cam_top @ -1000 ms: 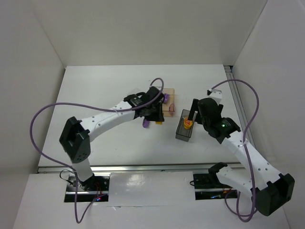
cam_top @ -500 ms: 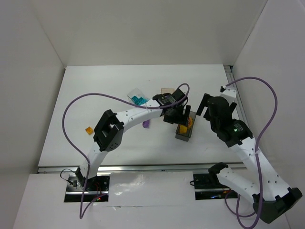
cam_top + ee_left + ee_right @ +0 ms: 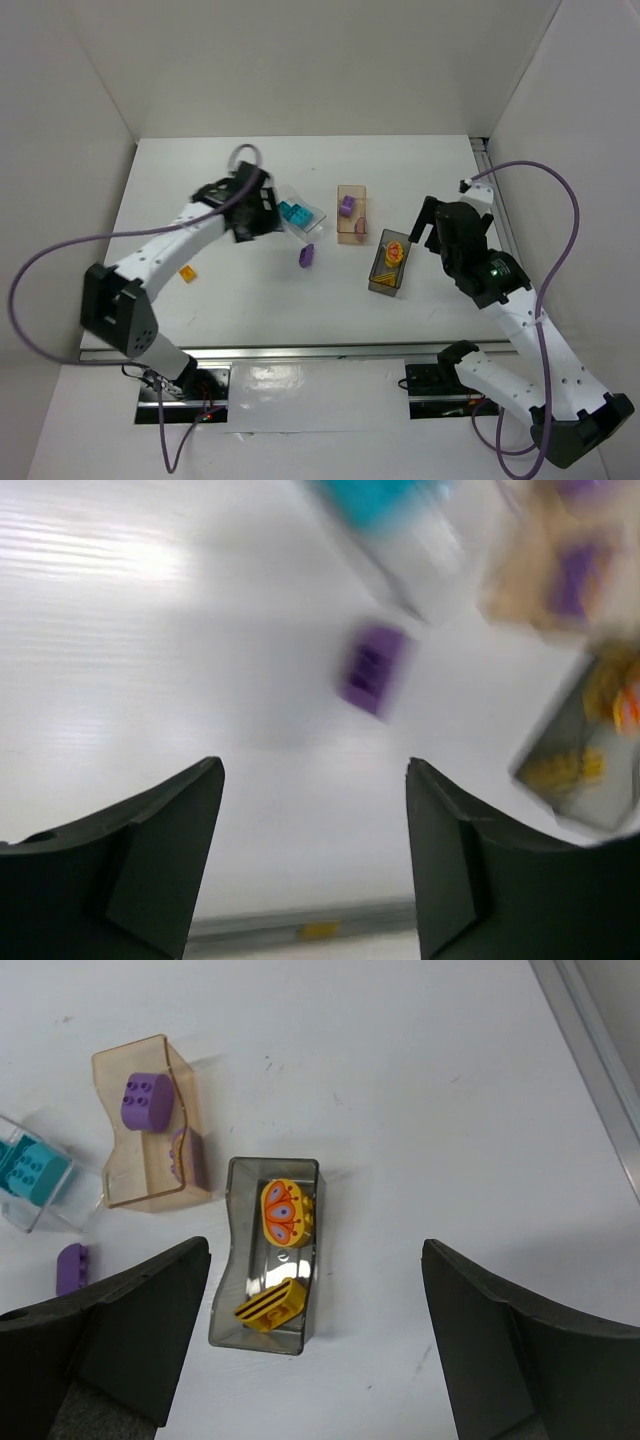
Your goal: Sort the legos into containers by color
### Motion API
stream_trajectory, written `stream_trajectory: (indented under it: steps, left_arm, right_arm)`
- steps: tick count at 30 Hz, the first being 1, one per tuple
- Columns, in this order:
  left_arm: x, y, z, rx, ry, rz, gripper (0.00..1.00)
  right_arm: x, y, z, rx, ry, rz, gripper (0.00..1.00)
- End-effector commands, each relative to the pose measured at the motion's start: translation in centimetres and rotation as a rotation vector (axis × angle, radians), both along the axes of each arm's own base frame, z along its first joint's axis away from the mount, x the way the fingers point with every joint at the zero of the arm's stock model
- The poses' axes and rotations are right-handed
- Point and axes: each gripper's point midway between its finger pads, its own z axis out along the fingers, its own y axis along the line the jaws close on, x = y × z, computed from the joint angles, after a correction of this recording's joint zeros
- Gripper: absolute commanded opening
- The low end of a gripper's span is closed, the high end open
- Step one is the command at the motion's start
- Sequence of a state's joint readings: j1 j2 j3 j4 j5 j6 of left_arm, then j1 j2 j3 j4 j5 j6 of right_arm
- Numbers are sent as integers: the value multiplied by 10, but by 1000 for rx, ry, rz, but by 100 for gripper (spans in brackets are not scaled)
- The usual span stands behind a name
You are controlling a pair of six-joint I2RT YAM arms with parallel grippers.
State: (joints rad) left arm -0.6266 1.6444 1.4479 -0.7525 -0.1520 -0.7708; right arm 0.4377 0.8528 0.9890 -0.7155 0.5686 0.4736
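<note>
Swung clear of the smoky dark grey plastic bin (image 3: 222,1290) since half a second ago, the left gripper (image 3: 312,770) now sits well to that bin's left, its jaws spread wide and empty. Inside the grey bin lie a rounded orange brick with a printed pattern (image 3: 283,1212) toward the far end and a yellow striped brick (image 3: 270,1305) at the near end. The bin's long axis runs near to far, slightly tilted. Just to its far left stands the translucent amber bin (image 3: 112,1100), its long axis roughly parallel, holding a purple studded brick (image 3: 147,1098) and a rounded purple brick (image 3: 190,1157). Farther left the clear bin (image 3: 20,1215), set diagonally, holds teal bricks (image 3: 30,1167). A loose purple brick (image 3: 70,1268) lies on the white table (image 3: 450,1110) left of the grey bin, its long axis near to far. A small orange brick (image 3: 186,271) lies well to the left. The right gripper (image 3: 315,1255) hovers to the right of the grey bin, jaws wide, holding nothing.
</note>
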Motion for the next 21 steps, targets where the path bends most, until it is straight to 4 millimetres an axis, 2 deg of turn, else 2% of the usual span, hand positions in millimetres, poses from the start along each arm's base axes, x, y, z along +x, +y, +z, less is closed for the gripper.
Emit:
stream_trajectory:
  steps: [1,3,4,6,7,8,11,14,21]
  left_arm:
    - [-5,134,-19,28,66,415,81]
    - [-8,170,-21,45,53,487,94]
    - [-10,200,-27,59,65,578,95]
    - [-17,226,-32,74,90,632,99]
    - [-21,249,-38,68,114,709,99]
    - [-22,259,-38,65,118,727,99]
    - [-26,284,-61,27,167,795,100]
    - [-24,291,-79,0,201,822,99]
    - [-24,291,-115,30,306,865,85]
  right_arm:
    - [9,16,7,48,-34,64,94]
    - [13,23,6,67,-35,93,95]
    - [12,27,6,76,-31,109,95]
    - [14,32,5,81,-26,137,95]
    - [17,35,3,86,-22,146,95]
    - [17,38,3,92,-19,157,95]
    - [19,40,2,96,-18,165,96]
    - [18,42,2,101,-15,174,96]
    - [20,47,-10,101,16,190,96]
